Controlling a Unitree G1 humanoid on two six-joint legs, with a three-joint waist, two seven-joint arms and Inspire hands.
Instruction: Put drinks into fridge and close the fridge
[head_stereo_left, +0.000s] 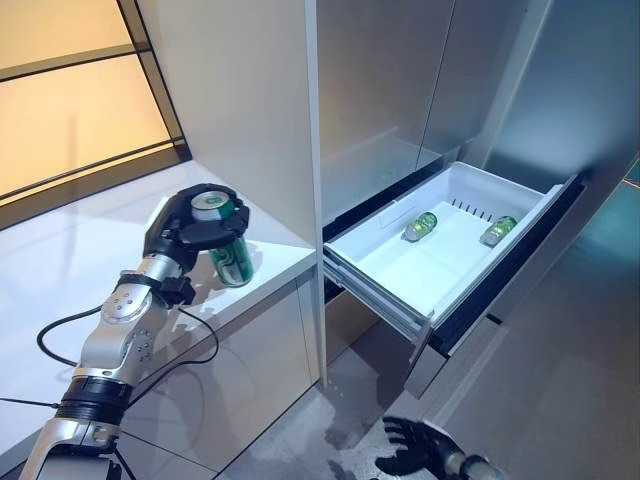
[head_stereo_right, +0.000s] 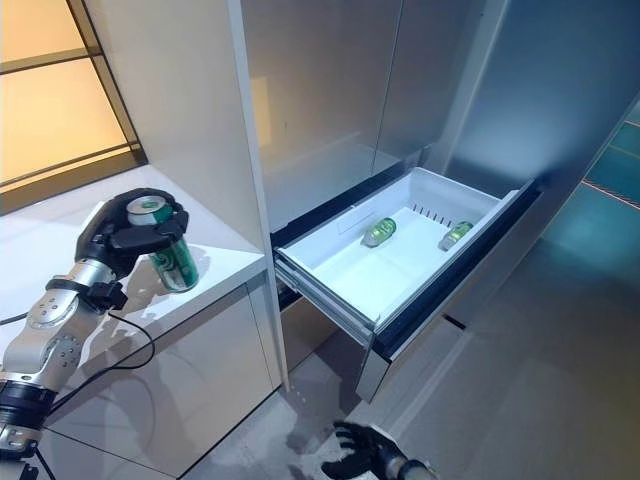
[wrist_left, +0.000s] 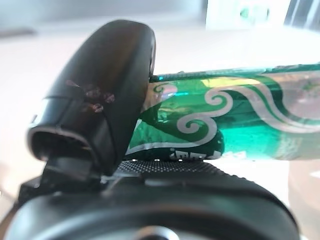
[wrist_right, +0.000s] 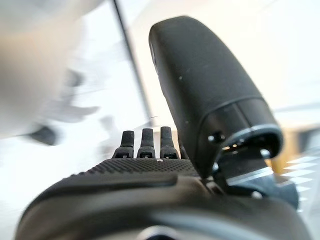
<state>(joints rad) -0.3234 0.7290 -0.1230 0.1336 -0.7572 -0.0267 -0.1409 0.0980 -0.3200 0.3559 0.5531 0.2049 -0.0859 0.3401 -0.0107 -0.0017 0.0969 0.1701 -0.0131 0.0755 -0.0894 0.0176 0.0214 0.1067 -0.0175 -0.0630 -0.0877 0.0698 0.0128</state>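
My left hand (head_stereo_left: 185, 232) is shut on a green drink can (head_stereo_left: 228, 252) near the white counter's (head_stereo_left: 120, 225) right end; the left wrist view shows the can (wrist_left: 240, 120) lying across the palm under the thumb. To the right the fridge's white drawer (head_stereo_left: 440, 265) stands pulled out. Two green cans (head_stereo_left: 420, 225) (head_stereo_left: 498, 231) lie on their sides inside it. My right hand (head_stereo_left: 420, 448) hangs low over the floor below the drawer, fingers spread and holding nothing; the right wrist view shows its straight fingers (wrist_right: 145, 142).
A tall white panel (head_stereo_left: 240, 110) rises between the counter and the fridge. Grey fridge doors (head_stereo_left: 400, 70) stand above the drawer. An orange-lit window (head_stereo_left: 70, 90) lies behind the counter.
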